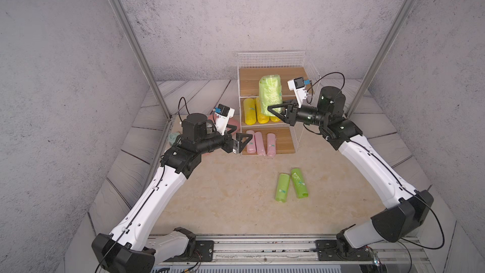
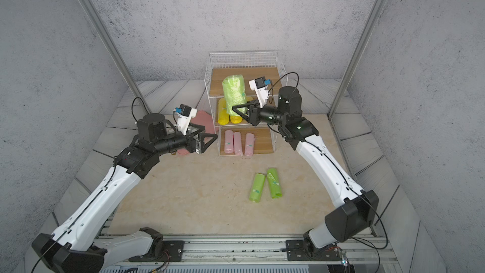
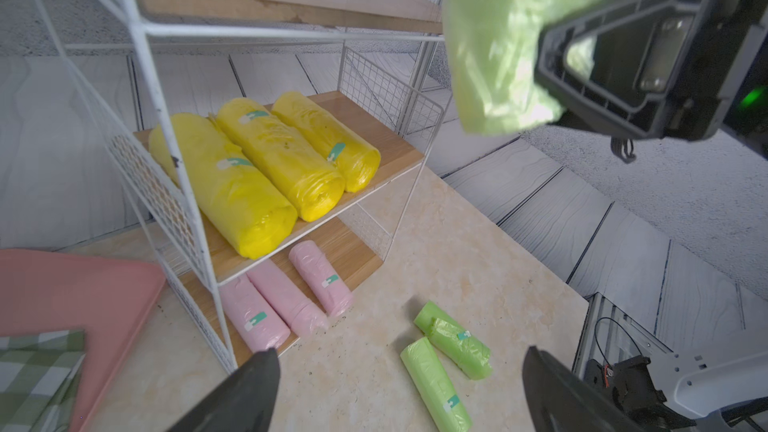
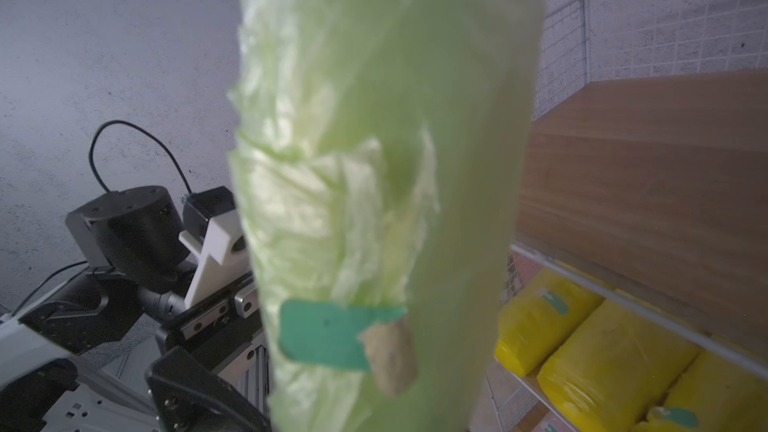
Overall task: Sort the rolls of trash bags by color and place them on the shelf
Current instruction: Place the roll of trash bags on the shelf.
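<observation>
The right pincer (image 1: 271, 108) is clenched on the lower end of a green roll (image 1: 270, 93), holding it upright in front of the top board of the shelf (image 1: 273, 60). The left pincer (image 1: 241, 131) gapes wide and empty beside the bottom tier. Three yellow rolls (image 1: 249, 111) line the middle board and three pink rolls (image 1: 259, 143) the bottom one. Two green rolls (image 1: 282, 187) lie on the tabletop (image 1: 223, 193).

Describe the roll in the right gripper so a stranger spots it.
Find the white wire shelf at the back. In front of its top board, the right gripper holds a light green roll upright. The other two green rolls lie flat on the table.
</observation>
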`<state>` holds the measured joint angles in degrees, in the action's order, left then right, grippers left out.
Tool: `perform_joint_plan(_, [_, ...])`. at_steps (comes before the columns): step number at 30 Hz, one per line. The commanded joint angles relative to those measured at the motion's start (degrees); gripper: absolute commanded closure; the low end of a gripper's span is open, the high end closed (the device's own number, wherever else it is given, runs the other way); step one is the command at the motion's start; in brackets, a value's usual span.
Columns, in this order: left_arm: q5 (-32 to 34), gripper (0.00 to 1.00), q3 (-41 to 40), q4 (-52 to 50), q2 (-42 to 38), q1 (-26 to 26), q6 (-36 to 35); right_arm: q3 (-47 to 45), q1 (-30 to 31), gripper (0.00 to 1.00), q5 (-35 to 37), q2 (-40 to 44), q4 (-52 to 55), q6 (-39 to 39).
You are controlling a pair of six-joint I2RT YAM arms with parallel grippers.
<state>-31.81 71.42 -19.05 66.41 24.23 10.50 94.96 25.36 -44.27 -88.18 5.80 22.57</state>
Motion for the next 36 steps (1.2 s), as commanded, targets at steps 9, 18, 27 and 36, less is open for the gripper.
perform_joint_plan(9, [3.6,0.03,-5.1,-4.8,-3.8,-0.8,-1.8,23.2,-0.1,1.00,-1.2,-17.7,-3.4,12.2])
perform_joint_plan(18, [4.2,0.03,-6.1,-6.1,-4.5,-0.9,-2.5,39.4,-0.1,0.93,0.0,-30.0,0.5,17.7])
perform_joint_plan(27, [4.8,0.03,-6.2,-6.8,-4.8,-1.0,-3.2,46.6,-0.1,0.67,1.5,-35.6,4.8,18.6])
perform_joint_plan(36, [5.2,0.03,-6.5,-7.3,-4.8,-1.0,-3.6,44.0,0.0,0.48,2.6,-34.1,5.3,17.9])
